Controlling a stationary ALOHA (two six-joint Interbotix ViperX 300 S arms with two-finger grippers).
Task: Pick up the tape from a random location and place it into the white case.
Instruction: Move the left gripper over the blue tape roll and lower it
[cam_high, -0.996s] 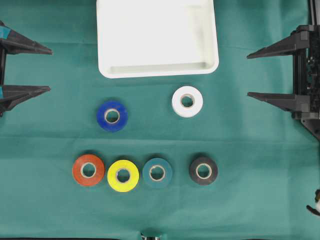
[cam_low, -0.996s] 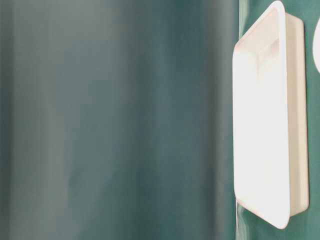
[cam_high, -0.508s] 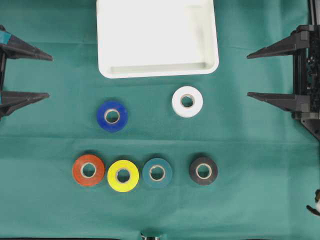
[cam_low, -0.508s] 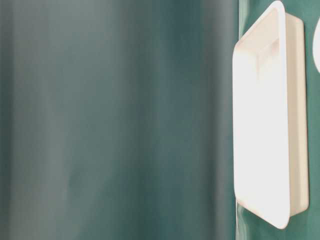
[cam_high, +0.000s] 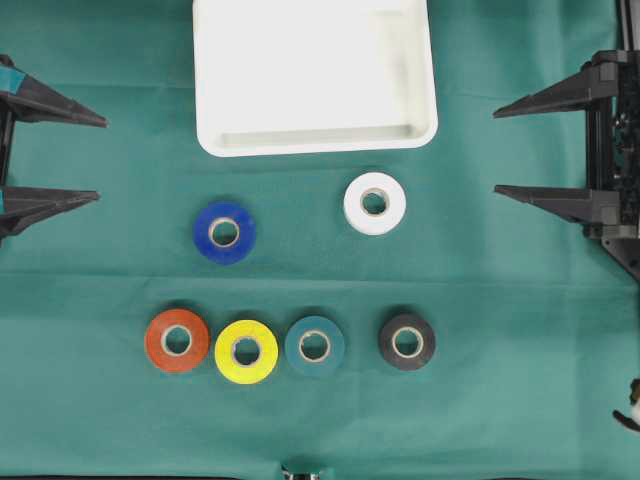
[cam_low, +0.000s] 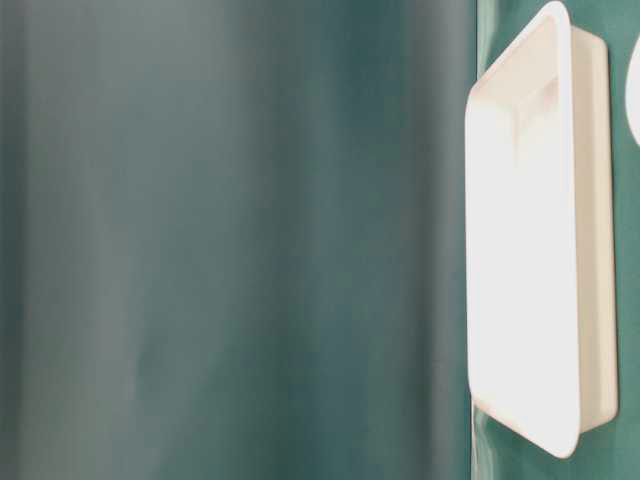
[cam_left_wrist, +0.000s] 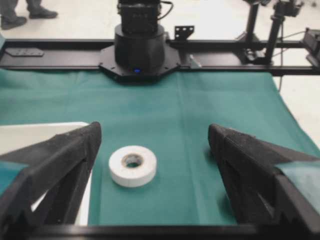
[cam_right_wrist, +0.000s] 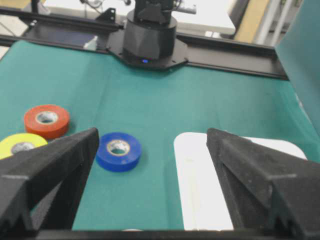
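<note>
Six tape rolls (cam_high: 375, 203) lie mid-cloth between both grippers (cam_high: 100, 158) (cam_high: 497, 150) — jaws wide apart, holding nothing — white case (cam_high: 208, 120) beyond.

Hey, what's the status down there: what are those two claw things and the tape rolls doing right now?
Left pincer and right pincer open, holding nothing. Six tape rolls flat on the cloth, white roll nearest the white case. Case holds no tape. Nothing blocking.

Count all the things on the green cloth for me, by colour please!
Blue round tape roll: 1
White round tape roll: 1
Orange round tape roll: 1
Yellow round tape roll: 1
Teal round tape roll: 1
Black round tape roll: 1
Large shallow white plastic case: 1
Total: 7
</note>
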